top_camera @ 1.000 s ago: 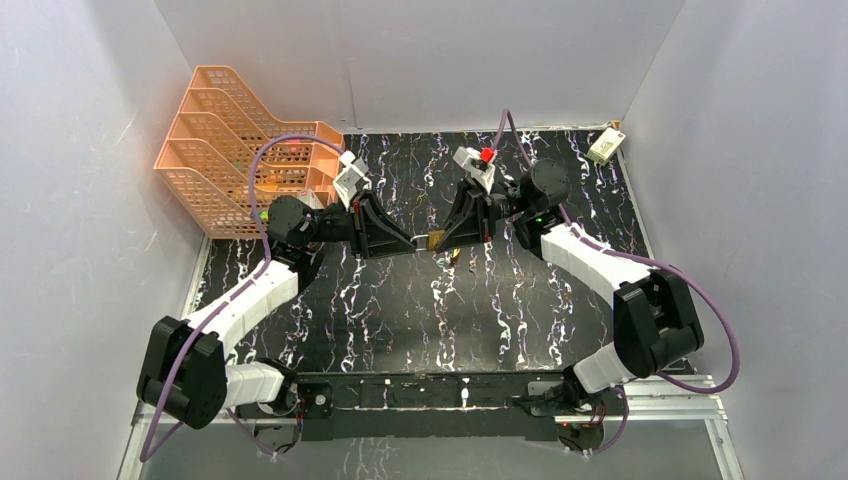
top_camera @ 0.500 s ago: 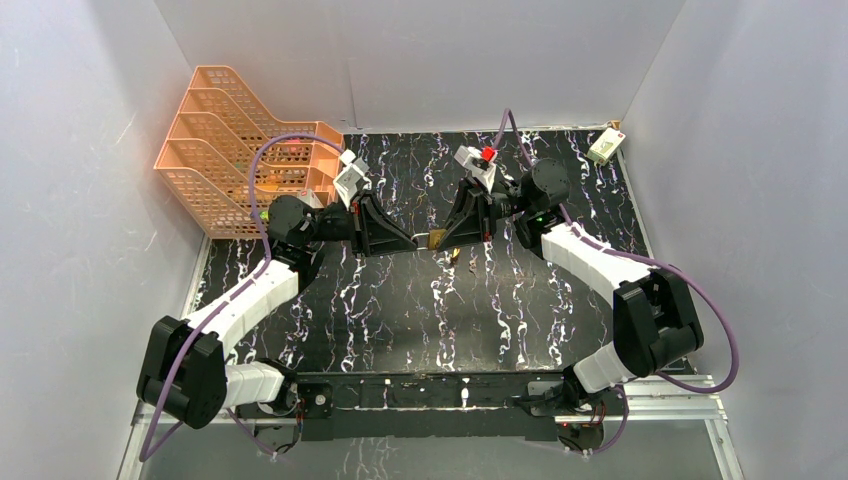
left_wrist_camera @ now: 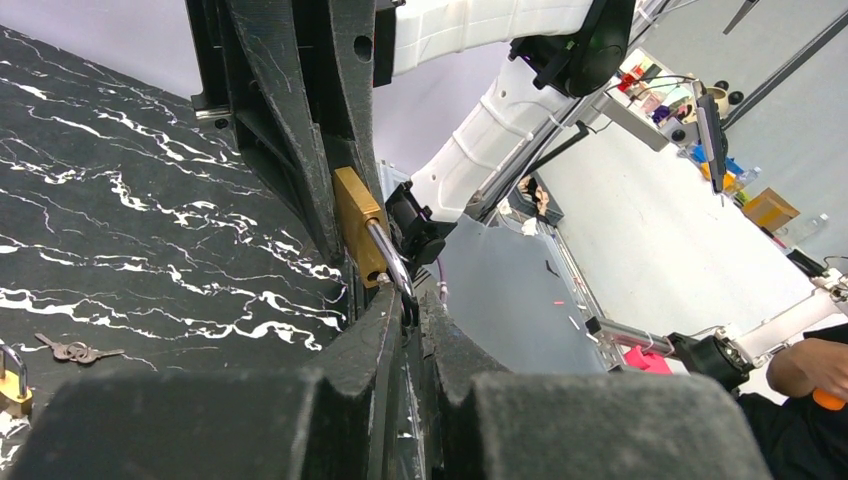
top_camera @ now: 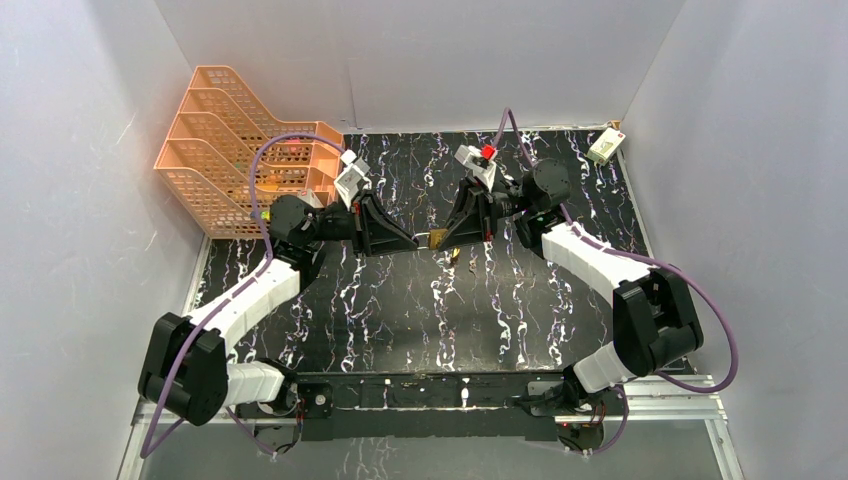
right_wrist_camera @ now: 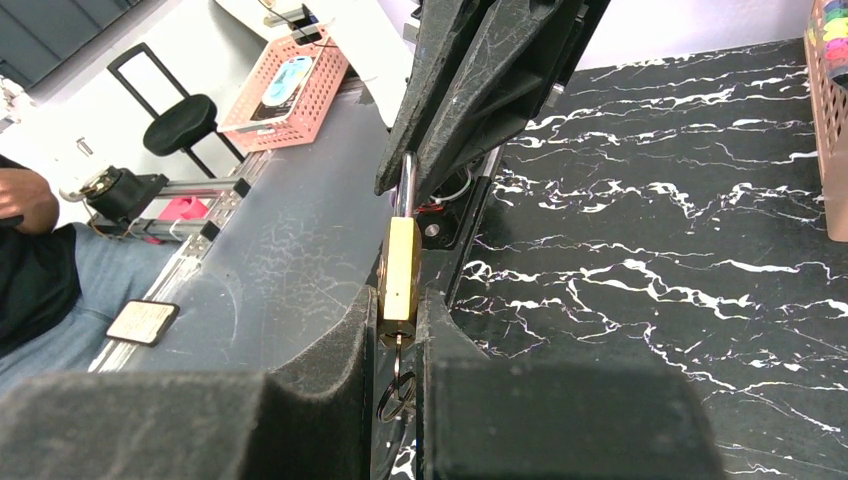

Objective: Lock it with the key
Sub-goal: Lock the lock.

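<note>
A: Where is the padlock (top_camera: pixel 436 240)?
B: Above the desk (top_camera: pixel 400 310), mid-span, well apart from the orange trays (top_camera: pixel 230 150) and every desk edge. The left hand (top_camera: pixel 414 243) is clenched on its shackle, the right hand (top_camera: pixel 442 244) on its body. The key (right_wrist_camera: pixel 397 343) sits in its base.

The brass padlock (right_wrist_camera: pixel 402 268) is held edge-on above the middle of the table, its body pinched in the right gripper (right_wrist_camera: pixel 398 312) and its steel shackle (right_wrist_camera: pixel 407 185) in the left gripper (left_wrist_camera: pixel 408 305). A key (right_wrist_camera: pixel 398 344) sits in the keyhole, its key ring (right_wrist_camera: pixel 392 395) dangling below. Whether the shackle is latched cannot be told.
</note>
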Available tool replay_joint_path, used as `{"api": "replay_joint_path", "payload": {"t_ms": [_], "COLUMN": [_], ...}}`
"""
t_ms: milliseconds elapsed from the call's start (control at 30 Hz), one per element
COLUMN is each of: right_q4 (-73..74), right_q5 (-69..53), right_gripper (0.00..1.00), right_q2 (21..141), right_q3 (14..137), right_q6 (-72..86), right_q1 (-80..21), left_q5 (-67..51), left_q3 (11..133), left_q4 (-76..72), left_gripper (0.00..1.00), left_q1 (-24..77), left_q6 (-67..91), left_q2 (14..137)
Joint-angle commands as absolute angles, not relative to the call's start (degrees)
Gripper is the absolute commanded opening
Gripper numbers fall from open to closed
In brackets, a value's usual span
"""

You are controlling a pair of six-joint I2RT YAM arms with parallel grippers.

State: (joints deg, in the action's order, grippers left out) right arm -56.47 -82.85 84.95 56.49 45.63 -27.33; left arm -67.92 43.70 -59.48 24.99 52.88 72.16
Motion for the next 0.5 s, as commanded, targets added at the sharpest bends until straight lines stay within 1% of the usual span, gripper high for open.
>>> {"api": "replay_joint_path", "payload": {"t_ms": [0,467], "right_q4": [-63.19,-62.66], "right_q5": [-83.10,-81.27], "right_gripper": [0.00,0.00], "right_q2": [84.63,84.93], "right_q3": [59.36,58.82], "right_q6": [48.99,49.98], "right_q1": [-27.65,-27.75], "left_q5": [-67.68,-66.48], "left_q3": [44.40,45.08], "left_q4": [-61.41,-61.35], "left_gripper": [0.00,0.00], "left_q1": [25.58,25.79], "left_q6": [50.92,50.52], "left_q2": [73.31,74.94]}}
